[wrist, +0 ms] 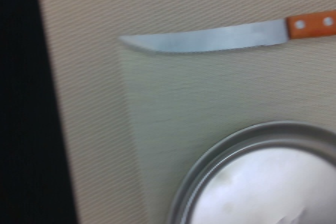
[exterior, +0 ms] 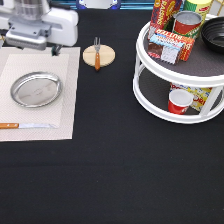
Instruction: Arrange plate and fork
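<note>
The silver plate (exterior: 36, 89) lies flat on a beige placemat (exterior: 67, 100) at the exterior view's left. It also shows in the wrist view (wrist: 255, 180), and nothing is on it. The fork (exterior: 97, 52), with a brown handle and silver prongs, lies across a small round wooden disc (exterior: 106, 57) to the right of the placemat's top corner. My gripper (exterior: 35, 42) hangs at the top left, over the placemat's far edge, just beyond the plate and left of the fork. It holds nothing that I can see.
An orange-handled knife (exterior: 25, 125) lies on the placemat below the plate; its blade shows in the wrist view (wrist: 210, 40). A white two-tier round shelf (exterior: 150, 100) with cans, boxes and a red cup (exterior: 179, 101) stands at the right. A black bowl (exterior: 214, 31) sits at the top right.
</note>
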